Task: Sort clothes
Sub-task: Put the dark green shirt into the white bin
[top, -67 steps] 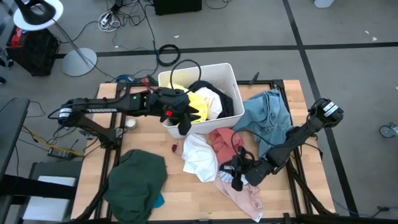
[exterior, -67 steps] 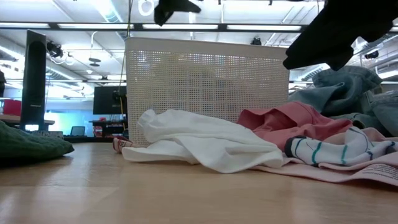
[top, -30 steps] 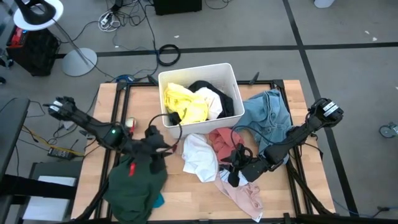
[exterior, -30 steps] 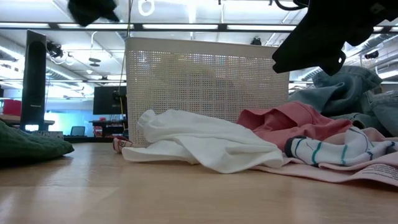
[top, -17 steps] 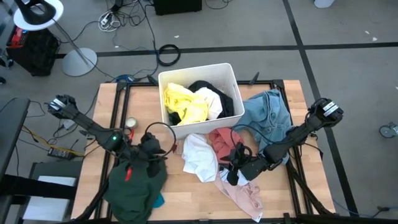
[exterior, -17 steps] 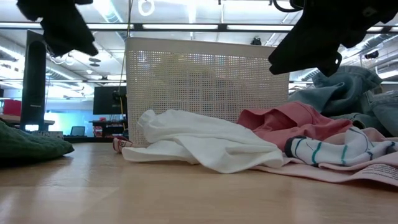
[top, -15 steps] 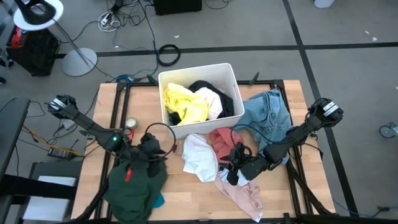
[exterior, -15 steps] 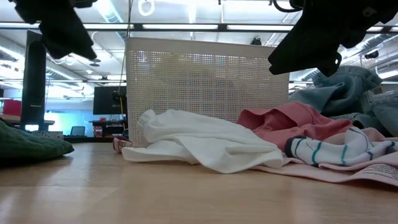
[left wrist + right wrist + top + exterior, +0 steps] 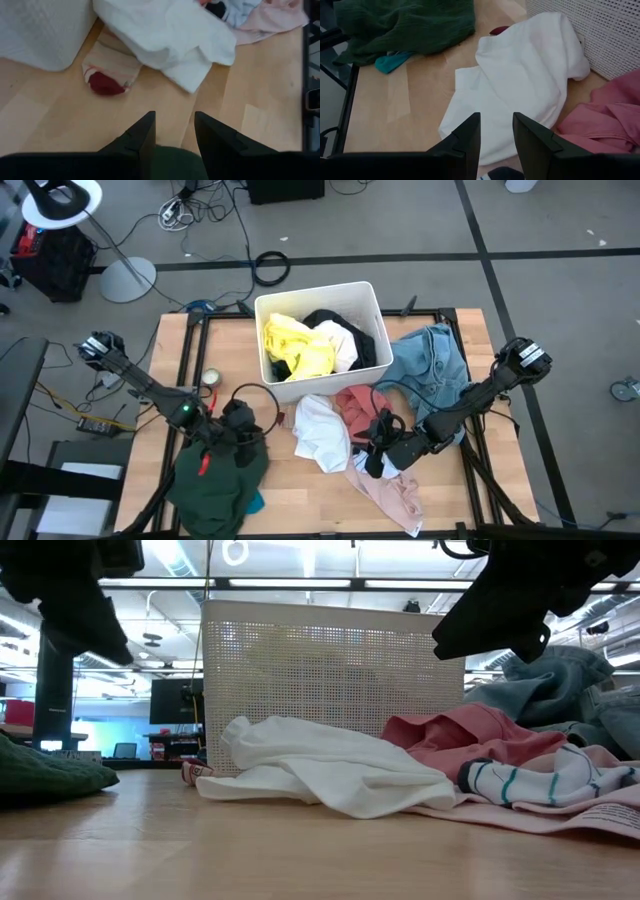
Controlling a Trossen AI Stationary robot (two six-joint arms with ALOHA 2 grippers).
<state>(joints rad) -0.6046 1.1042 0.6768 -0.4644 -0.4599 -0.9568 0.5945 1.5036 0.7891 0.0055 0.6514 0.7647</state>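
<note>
A dark green garment (image 9: 215, 475) lies heaped at the table's near left, with a teal piece (image 9: 256, 502) at its edge. My left gripper (image 9: 245, 430) hovers open over its far right part, and the green cloth shows below the fingers (image 9: 172, 162). A white garment (image 9: 320, 430), a rose one (image 9: 355, 405), a pale pink one (image 9: 392, 492) and light denim (image 9: 432, 370) lie in the middle and right. My right gripper (image 9: 370, 462) hovers open and empty over the pale pink and striped cloth (image 9: 545, 780), facing the white garment (image 9: 520, 85).
The white perforated bin (image 9: 372, 302) stands at the far middle and holds yellow (image 9: 295, 345), black and white cloth. A small pink and red sock (image 9: 107, 75) lies between the bin and the green heap. A small round object (image 9: 210, 378) sits left of the bin. Bare wood shows along the near middle.
My left gripper has come down over the dark green garment and gone a little toward the table's left edge, open throughout. The clothes have stayed where they were.
</note>
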